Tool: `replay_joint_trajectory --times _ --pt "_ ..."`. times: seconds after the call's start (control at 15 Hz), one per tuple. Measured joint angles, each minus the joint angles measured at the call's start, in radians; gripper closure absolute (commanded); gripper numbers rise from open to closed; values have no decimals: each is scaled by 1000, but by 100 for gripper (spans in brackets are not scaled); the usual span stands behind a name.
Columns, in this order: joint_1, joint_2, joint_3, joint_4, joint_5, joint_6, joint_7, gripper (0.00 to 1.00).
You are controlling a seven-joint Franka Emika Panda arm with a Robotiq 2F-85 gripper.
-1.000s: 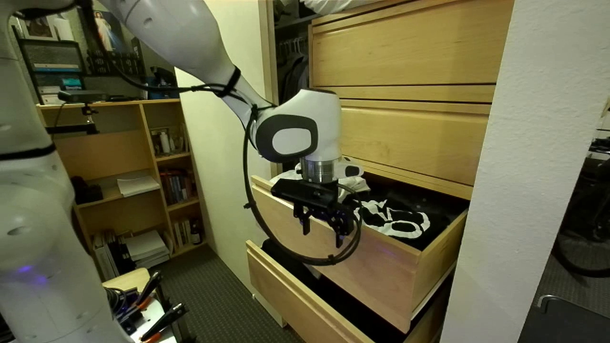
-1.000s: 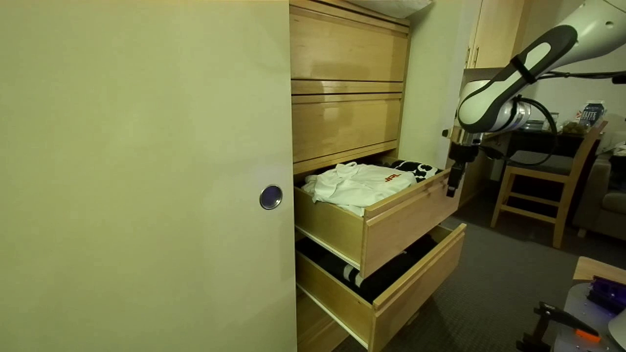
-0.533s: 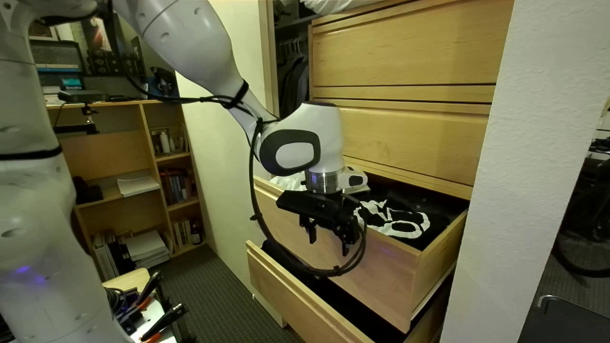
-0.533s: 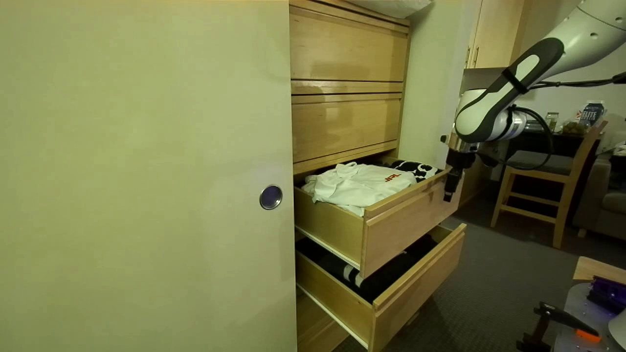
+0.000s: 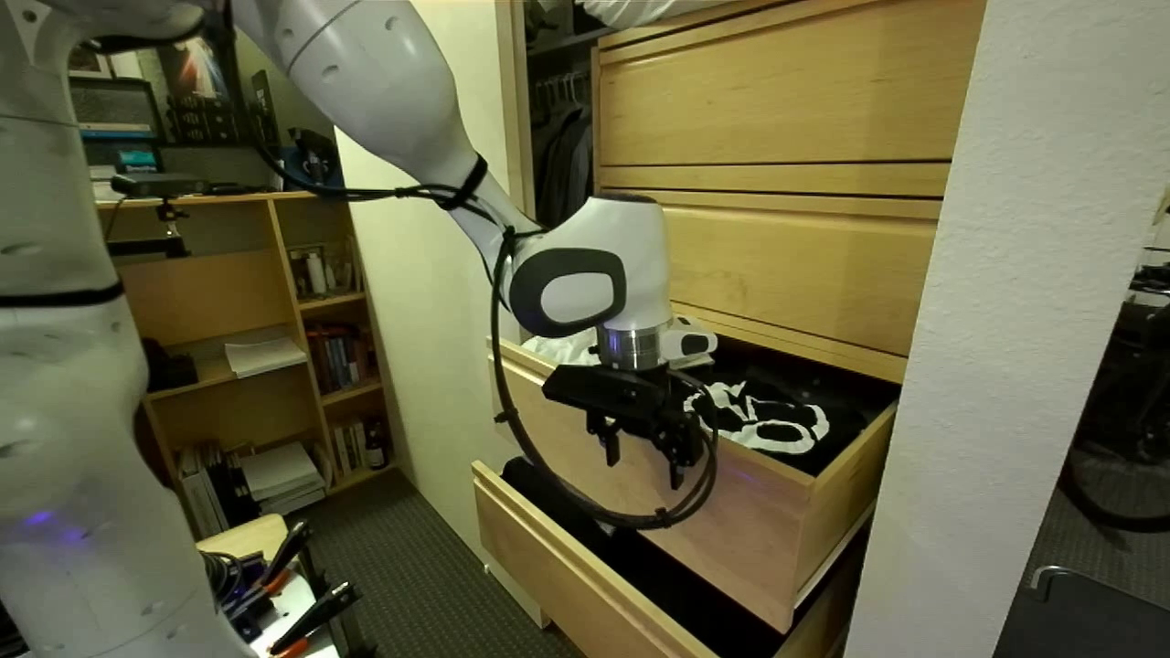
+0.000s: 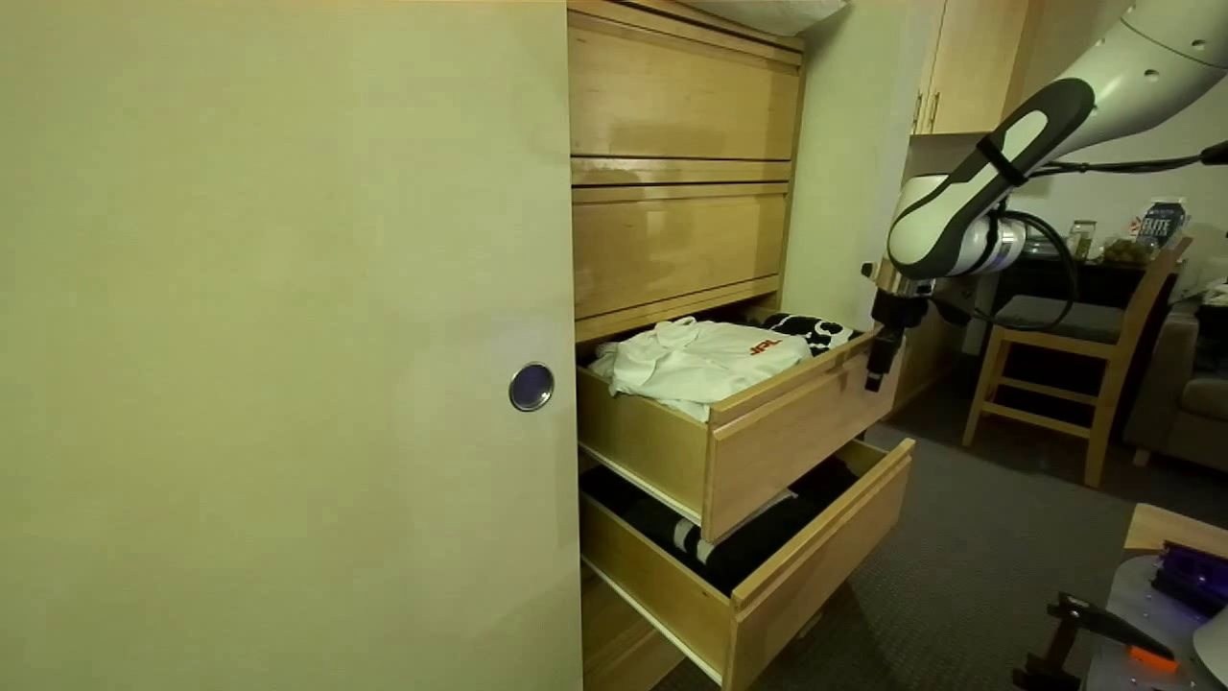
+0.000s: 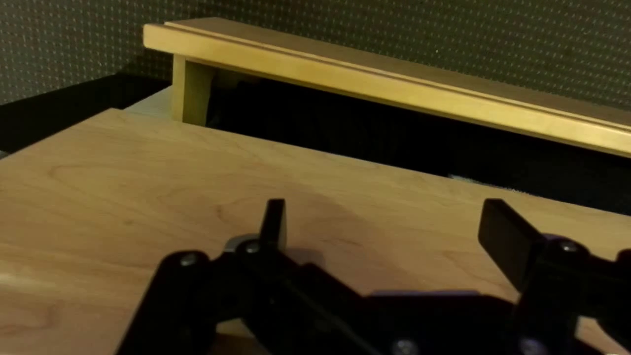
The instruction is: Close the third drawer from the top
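The third drawer from the top is pulled out. Its pale wooden front shows in both exterior views (image 5: 740,521) (image 6: 796,451) and fills much of the wrist view (image 7: 148,182). A folded white shirt (image 6: 700,365) and a black cloth with white patterns (image 5: 768,425) lie in it. My gripper points down in front of this drawer's front in both exterior views (image 5: 644,466) (image 6: 874,379). In the wrist view its two fingers (image 7: 384,212) are wide apart with nothing between them. The gripper is close against the front panel; the exact contact point is hidden.
The fourth drawer (image 5: 567,567) below is also open, with dark clothes in it; its rim shows in the wrist view (image 7: 345,81). The two upper drawers are shut. A white wall (image 5: 1015,366) and a sliding door (image 6: 288,336) flank the dresser. A chair (image 6: 1065,341) stands behind.
My gripper has moved down, then toward the dresser. The third drawer has slid slightly inward with its clothes. The fourth drawer has not moved.
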State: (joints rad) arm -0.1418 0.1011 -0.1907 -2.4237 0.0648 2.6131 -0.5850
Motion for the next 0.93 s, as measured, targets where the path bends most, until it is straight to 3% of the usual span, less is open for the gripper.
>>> replay_joint_trajectory --times 0.93 --pt "-2 17 47 139 1 0 -28 0"
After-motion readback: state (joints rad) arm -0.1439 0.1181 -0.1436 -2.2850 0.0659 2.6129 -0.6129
